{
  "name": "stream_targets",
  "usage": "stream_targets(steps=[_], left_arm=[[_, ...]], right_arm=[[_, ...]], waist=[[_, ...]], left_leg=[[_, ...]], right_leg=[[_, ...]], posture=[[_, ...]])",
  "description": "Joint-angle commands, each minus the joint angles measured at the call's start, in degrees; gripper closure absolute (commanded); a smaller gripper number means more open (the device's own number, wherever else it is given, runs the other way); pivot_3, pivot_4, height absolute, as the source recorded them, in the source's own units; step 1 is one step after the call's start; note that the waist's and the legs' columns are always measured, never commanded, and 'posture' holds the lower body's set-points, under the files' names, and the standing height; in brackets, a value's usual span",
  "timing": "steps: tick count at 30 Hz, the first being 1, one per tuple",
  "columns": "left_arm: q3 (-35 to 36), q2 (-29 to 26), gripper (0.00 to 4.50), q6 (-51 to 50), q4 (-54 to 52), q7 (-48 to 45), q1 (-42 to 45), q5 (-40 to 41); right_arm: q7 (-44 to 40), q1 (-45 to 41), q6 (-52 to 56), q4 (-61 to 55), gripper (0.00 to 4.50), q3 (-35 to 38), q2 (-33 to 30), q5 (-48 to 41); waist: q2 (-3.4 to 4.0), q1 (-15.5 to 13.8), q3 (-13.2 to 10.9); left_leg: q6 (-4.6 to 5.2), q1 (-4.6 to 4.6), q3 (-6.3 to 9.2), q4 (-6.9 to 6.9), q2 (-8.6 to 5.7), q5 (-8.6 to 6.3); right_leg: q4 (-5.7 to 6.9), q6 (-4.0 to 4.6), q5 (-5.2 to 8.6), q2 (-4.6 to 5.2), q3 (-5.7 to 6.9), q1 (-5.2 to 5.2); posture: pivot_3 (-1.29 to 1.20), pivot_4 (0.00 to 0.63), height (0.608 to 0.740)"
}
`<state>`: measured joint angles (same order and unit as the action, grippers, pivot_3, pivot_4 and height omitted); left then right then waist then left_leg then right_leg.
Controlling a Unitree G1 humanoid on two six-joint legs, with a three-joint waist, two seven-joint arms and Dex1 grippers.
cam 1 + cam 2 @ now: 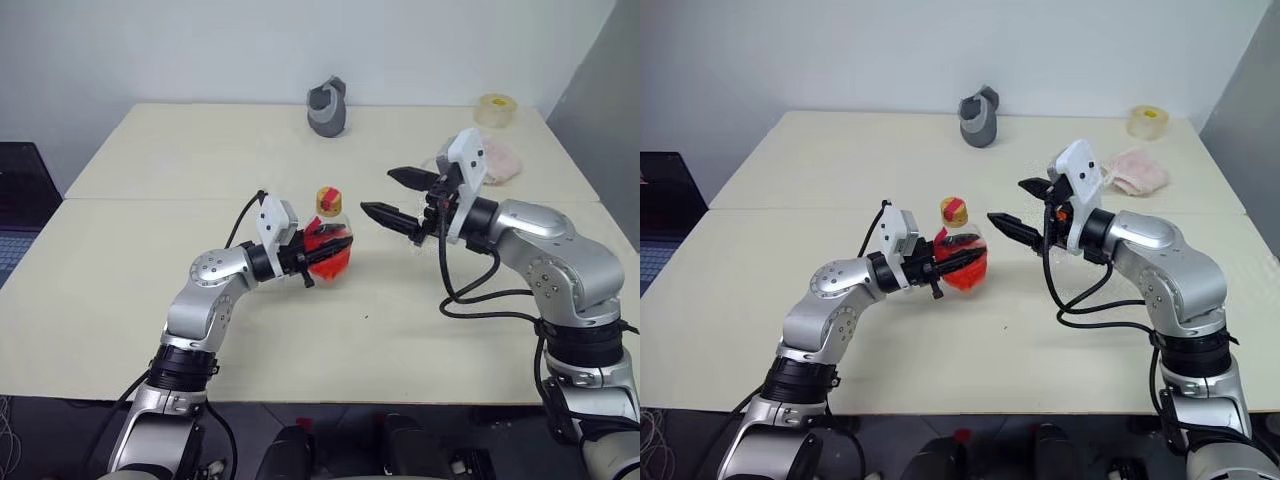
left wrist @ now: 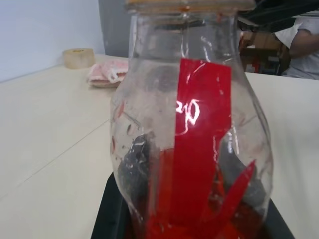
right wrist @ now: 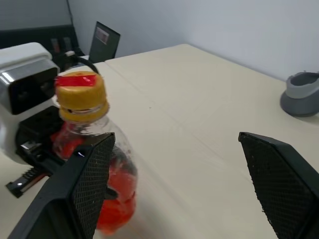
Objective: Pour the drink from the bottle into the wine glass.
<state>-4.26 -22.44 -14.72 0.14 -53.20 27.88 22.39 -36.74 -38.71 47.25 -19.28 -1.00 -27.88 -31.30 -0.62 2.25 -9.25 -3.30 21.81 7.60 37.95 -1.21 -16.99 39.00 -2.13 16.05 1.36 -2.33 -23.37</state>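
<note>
The bottle (image 1: 328, 243) stands upright — long axis vertical, yellow cap (image 1: 328, 201) pointing straight up and still screwed on. The drink (image 1: 965, 272) sits low in its rounded belly, so nothing is poured yet. It is in the middle of the table (image 1: 150, 290), on the near side of the seam between the two tabletops, clamped around its lower body by the left gripper (image 1: 322, 250), whose fingers close on it from the bottle's left. The right gripper (image 1: 390, 195) hangs just right of the cap at about cap height, jaws spread wide and holding nothing, pointed toward the bottle. My read: early stage, with uncapping, tilting and pouring all left to do. I see a clear wine glass on the table, right of the bottle and partly hidden behind the right gripper, so the pour target is in place. Well behind the bottle: a grey holder (image 1: 328, 108) at the far edge; far right of it, a tape roll (image 1: 496, 109) and a pink cloth (image 1: 1137, 171).
</note>
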Motion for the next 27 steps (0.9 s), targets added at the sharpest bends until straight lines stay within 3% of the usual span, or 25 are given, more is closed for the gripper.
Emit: stream_targets(steps=[1,7,20,27], left_arm=[[0.9,-0.1,3.46,1.0,-2.6,-0.2,0.8,0.7],[0.7,0.1,3.46,1.4,-2.0,-0.7,1.1,0.6],[0.7,0.1,3.46,1.2,-2.4,-0.6,0.8,0.7],[0.5,0.2,3.46,1.6,-2.1,-0.5,0.4,0.5]], right_arm=[[-2.0,-0.7,0.6,-3.1,0.27,0.7,0.6,-3.9],[-2.2,-3.1,1.8,-3.6,0.27,-1.1,4.6,-7.7],[1.4,-7.0,-7.1,5.8,0.27,-5.7,8.3,3.5],[1.8,-6.6,-7.6,5.6,0.27,-3.7,8.7,3.1]], waist=[[0.00,0.0,0.0],[0.00,0.0,0.0],[0.00,0.0,0.0],[0.01,0.0,0.0]], left_leg=[[0.00,0.00,0.00,0.00,0.00,0.00],[-0.01,0.01,0.02,0.01,-0.01,0.01],[-0.08,0.01,0.03,0.02,-0.03,0.04],[-0.09,0.02,0.03,0.01,-0.03,0.05]], right_leg=[[0.00,0.00,0.00,0.00,0.00,0.00],[0.00,0.00,0.00,0.01,0.01,0.01],[-0.01,0.00,0.00,0.02,0.02,0.01],[0.00,0.00,0.00,0.02,0.01,-0.02]], posture=[[0.00,0.150,0.740],[0.00,0.150,0.740],[0.00,0.150,0.740],[0.00,0.150,0.740]])
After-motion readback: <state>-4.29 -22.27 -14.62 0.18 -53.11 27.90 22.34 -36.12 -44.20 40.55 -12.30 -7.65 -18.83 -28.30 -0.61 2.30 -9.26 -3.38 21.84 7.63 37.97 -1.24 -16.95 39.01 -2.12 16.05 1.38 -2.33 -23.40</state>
